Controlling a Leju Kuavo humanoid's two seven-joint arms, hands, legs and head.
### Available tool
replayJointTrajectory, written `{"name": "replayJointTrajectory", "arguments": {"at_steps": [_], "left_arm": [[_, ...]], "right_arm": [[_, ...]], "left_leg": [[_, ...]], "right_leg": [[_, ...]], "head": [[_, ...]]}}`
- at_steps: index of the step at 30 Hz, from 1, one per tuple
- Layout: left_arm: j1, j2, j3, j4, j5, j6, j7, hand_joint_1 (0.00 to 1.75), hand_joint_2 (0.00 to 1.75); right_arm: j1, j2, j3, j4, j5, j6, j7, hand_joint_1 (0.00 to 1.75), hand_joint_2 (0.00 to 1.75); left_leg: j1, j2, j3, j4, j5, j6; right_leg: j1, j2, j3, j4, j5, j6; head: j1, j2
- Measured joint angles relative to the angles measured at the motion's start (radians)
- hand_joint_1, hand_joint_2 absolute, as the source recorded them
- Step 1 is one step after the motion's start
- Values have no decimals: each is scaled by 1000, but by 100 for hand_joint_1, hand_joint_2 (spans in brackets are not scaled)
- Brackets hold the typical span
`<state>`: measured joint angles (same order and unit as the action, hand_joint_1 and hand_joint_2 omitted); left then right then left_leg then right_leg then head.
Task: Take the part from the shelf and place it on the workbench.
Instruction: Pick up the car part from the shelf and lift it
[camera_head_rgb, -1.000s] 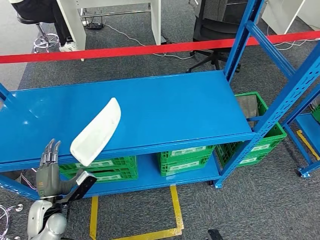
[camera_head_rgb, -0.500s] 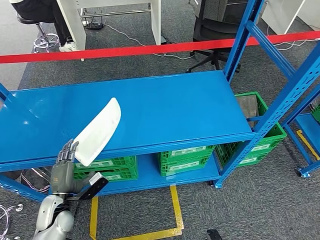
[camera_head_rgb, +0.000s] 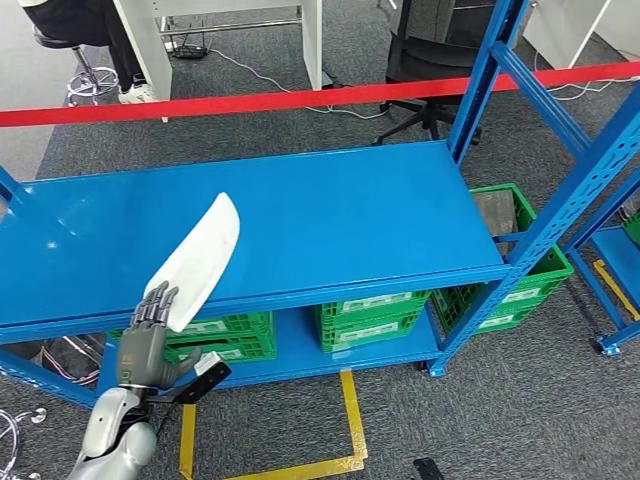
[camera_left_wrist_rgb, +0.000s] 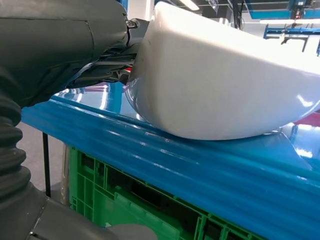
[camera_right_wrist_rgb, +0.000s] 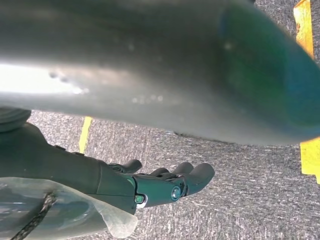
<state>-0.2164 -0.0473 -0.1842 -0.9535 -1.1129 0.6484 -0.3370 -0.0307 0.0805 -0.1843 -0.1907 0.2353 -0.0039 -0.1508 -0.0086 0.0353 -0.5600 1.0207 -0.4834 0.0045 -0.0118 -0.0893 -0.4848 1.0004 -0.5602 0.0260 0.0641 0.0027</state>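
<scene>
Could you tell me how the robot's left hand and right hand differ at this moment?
The left hand is raised to the blue shelf edge, its fingers against the near end of the white part; the right hand hangs over grey carpet, touching nothing. The left fingers reach upward; the right ones curl loosely. Both are dark grey.

In the left wrist view the left hand (camera_left_wrist_rgb: 113, 55) presses its dark fingers against the near end of the white part (camera_left_wrist_rgb: 226, 80), but the part's bulk hides the fingertips, so whether they grip it cannot be told. The part's far end runs off the right edge of that frame. In the right wrist view a blurred grey-and-blue mass (camera_right_wrist_rgb: 158, 65) spans the upper frame, too smeared to identify.
</scene>
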Motion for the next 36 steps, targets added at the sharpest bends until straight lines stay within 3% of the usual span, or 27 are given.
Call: {"name": "replayJointTrajectory", "arguments": {"at_steps": [10, 11, 14, 15, 36], "left_arm": [[-4, 14, -45, 1, -22, -32, 48, 3, 175], [-4, 15, -47, 1, -24, -32, 50, 26, 175], [-5, 19, -50, 1, -26, -31, 54, 150, 175], [-5, 21, -51, 1, -27, -31, 54, 171, 175], [-5, 48, -60, -85, -70, 36, 68, 175, 175]], "right_arm": [[0, -2, 0, 0, 9, 0, 3, 0, 0], [0, -2, 0, 0, 10, 0, 3, 0, 0], [0, -4, -1, 0, 13, 0, 3, 0, 0], [0, -5, -1, 0, 14, 0, 3, 0, 0], [0, -5, -10, 0, 37, -1, -4, 0, 0]], "left_leg": [[0, 0, 0, 0, 0, 0], [0, 0, 0, 0, 0, 0], [0, 0, 0, 0, 0, 0], [0, 0, 0, 0, 0, 0], [0, 0, 0, 0, 0, 0]], "right_leg": [[0, 0, 0, 0, 0, 0], [0, 0, 0, 0, 0, 0], [0, 0, 0, 0, 0, 0], [0, 0, 0, 0, 0, 0], [0, 0, 1, 0, 0, 0]], "head": [[0, 0], [0, 0], [0, 0], [0, 0], [0, 0]]}}
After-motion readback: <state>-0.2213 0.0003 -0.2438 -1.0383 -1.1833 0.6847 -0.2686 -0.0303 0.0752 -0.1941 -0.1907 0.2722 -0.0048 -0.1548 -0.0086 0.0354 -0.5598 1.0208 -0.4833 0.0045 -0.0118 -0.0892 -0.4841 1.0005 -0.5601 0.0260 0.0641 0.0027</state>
